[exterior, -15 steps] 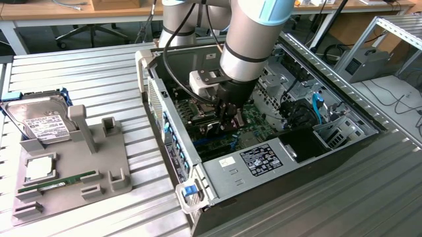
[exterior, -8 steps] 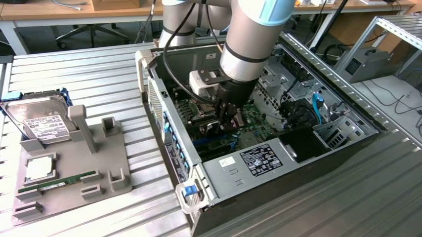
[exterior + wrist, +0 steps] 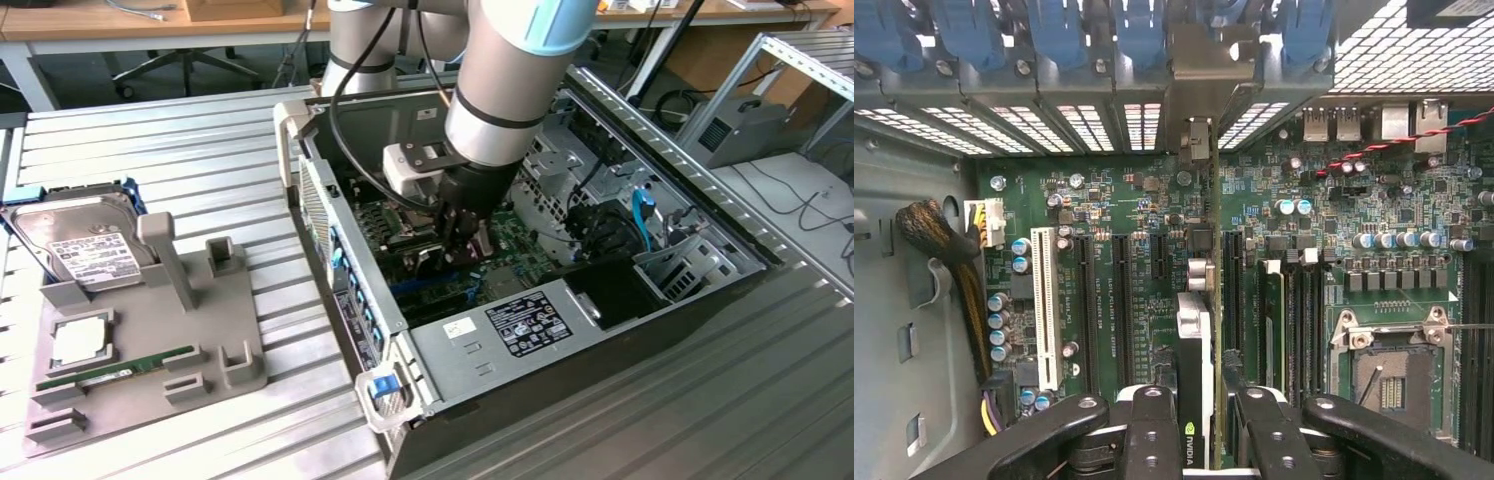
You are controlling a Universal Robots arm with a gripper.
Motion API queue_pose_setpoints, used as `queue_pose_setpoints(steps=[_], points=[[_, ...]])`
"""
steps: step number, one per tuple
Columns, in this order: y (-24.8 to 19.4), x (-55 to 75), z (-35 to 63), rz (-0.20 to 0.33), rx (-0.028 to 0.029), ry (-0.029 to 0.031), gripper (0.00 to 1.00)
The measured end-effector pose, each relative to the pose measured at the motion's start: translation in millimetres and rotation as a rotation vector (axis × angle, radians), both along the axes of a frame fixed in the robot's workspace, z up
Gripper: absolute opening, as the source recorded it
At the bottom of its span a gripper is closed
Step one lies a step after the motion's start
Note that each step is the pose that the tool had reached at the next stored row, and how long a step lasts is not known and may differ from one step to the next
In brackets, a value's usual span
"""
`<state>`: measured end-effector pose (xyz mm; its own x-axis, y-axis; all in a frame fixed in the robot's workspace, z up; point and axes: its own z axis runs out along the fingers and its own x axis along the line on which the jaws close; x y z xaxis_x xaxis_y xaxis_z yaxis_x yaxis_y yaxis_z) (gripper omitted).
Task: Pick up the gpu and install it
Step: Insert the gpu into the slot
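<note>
One gpu (image 3: 1194, 345), edge-on, stood upright inside the computer case (image 3: 318, 195), directly over the motherboard (image 3: 1104, 190). Its silver bracket (image 3: 1199, 85) sat against the case's rear slot wall, among the blue latches. One gripper (image 3: 1199, 400) pinched the gpu by its near end, one dark finger (image 3: 1152, 430) on each side of the card, both pressed to it. The card's lower edge lined up with a black expansion slot; whether it was fully seated can't be told from this angle.

In the exterior view the gripper (image 3: 454, 240) was down inside the case near the middle of the board, one arm (image 3: 514, 80) reaching in from above.

Also on the board inside the case: one white slot (image 3: 1046, 310) and one open processor socket (image 3: 1384, 365).

Outside the case, on the exterior view's left, one grey fixture (image 3: 200, 330) lay on the slatted metal table (image 3: 174, 140). It held one hard drive (image 3: 87, 250) with a white label, propped at a tilt, one square silver chip (image 3: 78, 340) and one green RAM stick (image 3: 114, 373) standing on its edge. All three were well apart from the gripper.
</note>
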<state>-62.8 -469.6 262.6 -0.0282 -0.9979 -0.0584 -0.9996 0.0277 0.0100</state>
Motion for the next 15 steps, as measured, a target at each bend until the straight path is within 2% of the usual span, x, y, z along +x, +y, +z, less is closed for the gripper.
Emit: queue_pose_setpoints(steps=[8,10,15], points=[[0.0,0.0,-2.9,0.000,-0.0002,0.0001,0.27],[0.0,-0.1,-3.0,0.000,0.0018,0.0000,0.27],[-0.1,-0.1,-3.5,0.000,0.0024,-0.0001,0.27]])
